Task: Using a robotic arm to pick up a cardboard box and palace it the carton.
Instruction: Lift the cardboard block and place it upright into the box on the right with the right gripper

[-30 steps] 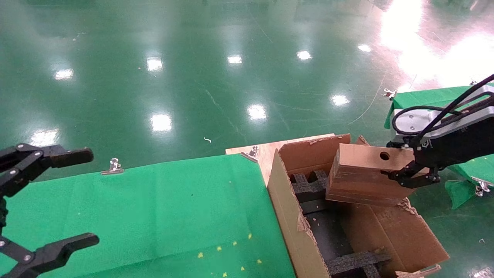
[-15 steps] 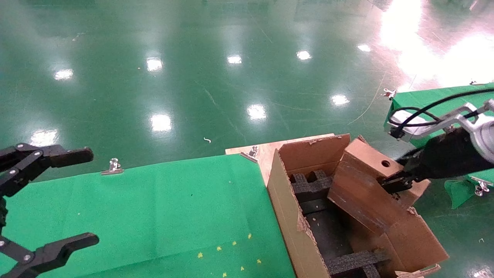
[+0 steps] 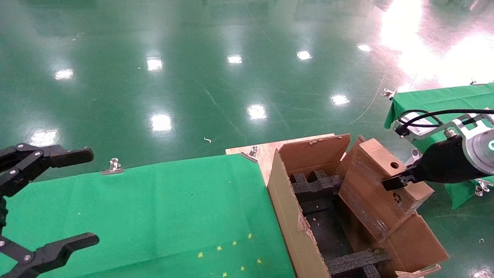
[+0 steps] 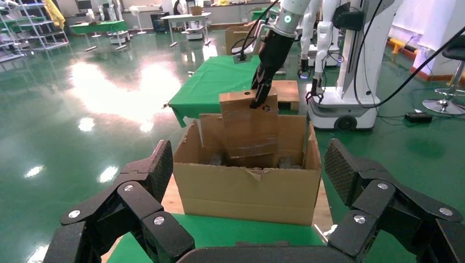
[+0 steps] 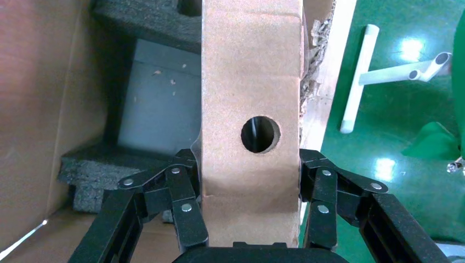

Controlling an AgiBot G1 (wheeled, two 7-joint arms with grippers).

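Observation:
The small cardboard box [image 3: 380, 189] with a round hole is steeply tilted, its lower end inside the large carton [image 3: 285, 208] against the right wall. My right gripper [image 3: 397, 181] on the white-jointed robotic arm [image 3: 478, 144] is shut on the box's upper end. In the right wrist view the fingers [image 5: 186, 192] press both sides of the box [image 5: 249, 71] just below the hole. Black foam dividers [image 3: 314, 183] line the carton. My left gripper [image 3: 58, 197] is open and empty over the green table at far left. The left wrist view shows the carton [image 4: 247, 192] with the box [image 4: 247, 126] standing in it.
A green-clothed table [image 3: 154, 208] with metal clips [image 3: 114, 166] lies left of the carton, which sits on a wooden board [image 3: 266, 152]. A second green-clothed table [image 3: 436, 96] stands behind the right arm. A shiny green floor surrounds everything.
My right gripper has turned the box to line up with the carton's right wall and lowered its end into the carton along it. The left arm has not moved.

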